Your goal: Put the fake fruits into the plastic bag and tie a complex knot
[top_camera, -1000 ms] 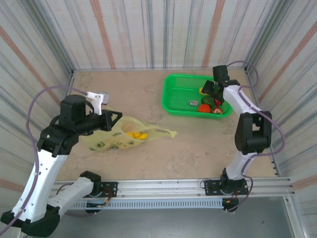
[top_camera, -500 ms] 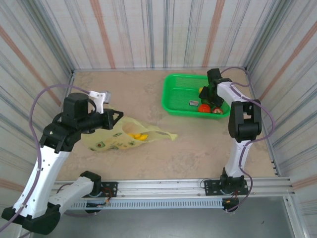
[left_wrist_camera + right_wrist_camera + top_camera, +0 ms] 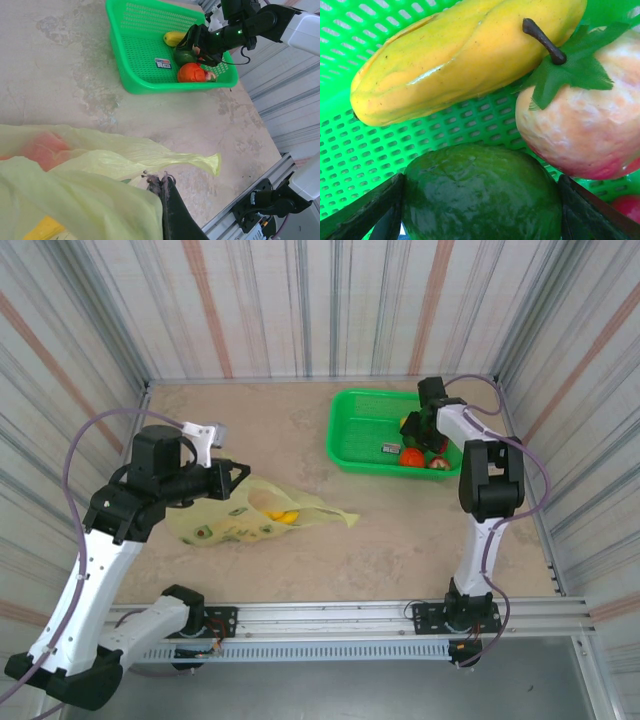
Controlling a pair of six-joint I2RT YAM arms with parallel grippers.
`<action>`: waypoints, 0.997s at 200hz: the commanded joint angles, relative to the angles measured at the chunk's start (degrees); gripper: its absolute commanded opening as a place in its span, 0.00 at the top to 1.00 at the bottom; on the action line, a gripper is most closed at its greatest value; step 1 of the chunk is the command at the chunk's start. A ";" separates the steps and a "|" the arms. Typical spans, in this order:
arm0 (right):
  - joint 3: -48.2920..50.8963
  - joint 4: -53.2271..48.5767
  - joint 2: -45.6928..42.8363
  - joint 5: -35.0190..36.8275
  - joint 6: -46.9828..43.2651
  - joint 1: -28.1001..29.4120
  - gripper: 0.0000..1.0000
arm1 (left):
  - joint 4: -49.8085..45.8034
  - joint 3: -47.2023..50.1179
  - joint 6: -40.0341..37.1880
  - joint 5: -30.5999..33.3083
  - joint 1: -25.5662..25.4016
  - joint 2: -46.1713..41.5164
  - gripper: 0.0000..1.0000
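The yellow-green plastic bag (image 3: 225,525) lies on the table at the left, and my left gripper (image 3: 232,478) is shut on its upper edge (image 3: 100,200), holding the mouth up. Yellow fake fruits (image 3: 283,515) show inside it. One handle strip (image 3: 200,160) trails to the right on the table. My right gripper (image 3: 418,432) is down in the green basket (image 3: 350,440), its fingers against both sides of a dark green fruit (image 3: 480,195). Beside that fruit lie a yellow fruit (image 3: 460,55) and a pinkish-red apple (image 3: 580,125) with a leaf. A red fruit (image 3: 411,457) lies nearby.
The basket (image 3: 150,87) stands at the back right, with a small label card (image 3: 162,63) on its floor. Striped walls close in the table on three sides. An aluminium rail (image 3: 330,615) runs along the near edge.
My right gripper has come down and to the left inside the basket, and its jaws have narrowed around the green fruit. The left arm and the bag have barely moved.
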State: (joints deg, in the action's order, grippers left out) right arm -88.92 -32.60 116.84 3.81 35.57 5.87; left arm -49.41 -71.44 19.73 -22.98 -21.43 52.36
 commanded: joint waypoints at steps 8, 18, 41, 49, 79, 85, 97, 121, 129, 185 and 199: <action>1.06 -0.49 -6.82 -1.00 -0.57 -0.13 0.33 | 0.49 -1.07 -0.65 -0.84 0.17 -0.12 1.00; 1.39 -0.13 -8.54 -0.99 -0.89 -0.16 0.33 | 0.45 -1.07 -0.62 -0.68 0.21 -0.23 1.00; 1.97 0.61 -12.20 -1.22 -2.09 -0.01 0.33 | 0.29 -1.07 -0.57 -0.56 0.17 -0.51 1.00; 2.51 1.31 -13.49 -1.13 -2.43 0.11 0.33 | 0.35 -1.07 -0.57 -0.57 0.17 -0.53 1.00; 5.52 4.68 -17.47 -4.21 -2.54 0.45 0.33 | 0.31 -1.03 -0.37 -0.40 0.16 -0.81 1.00; 6.13 5.33 -18.06 -4.54 -2.82 0.62 0.33 | 0.32 -0.98 -0.32 -0.34 0.17 -0.77 1.00; 7.12 6.50 -18.95 -6.14 -3.37 1.15 0.32 | 0.30 -0.95 -0.22 -0.14 0.21 -0.98 1.00; 8.36 8.77 -20.04 -12.95 -4.95 2.28 0.32 | 0.30 -0.89 -0.21 -0.07 0.16 -1.05 1.00; 8.78 9.57 -20.77 -14.47 -5.98 3.45 0.32 | 0.32 -0.89 -0.21 -0.04 0.21 -1.03 1.00; 13.47 12.32 -31.10 -20.55 -5.76 15.35 0.31 | 0.33 -1.04 -0.21 0.43 0.17 -1.03 1.00; 14.51 11.93 -34.12 -21.42 -5.73 19.41 0.30 | 0.34 -0.99 -0.22 0.56 0.17 -1.04 1.00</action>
State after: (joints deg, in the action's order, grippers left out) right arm -75.70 -21.87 89.06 -13.80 30.76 20.49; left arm -49.43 -71.46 19.73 -22.87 -21.43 52.05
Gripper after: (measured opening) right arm 0.735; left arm 0.043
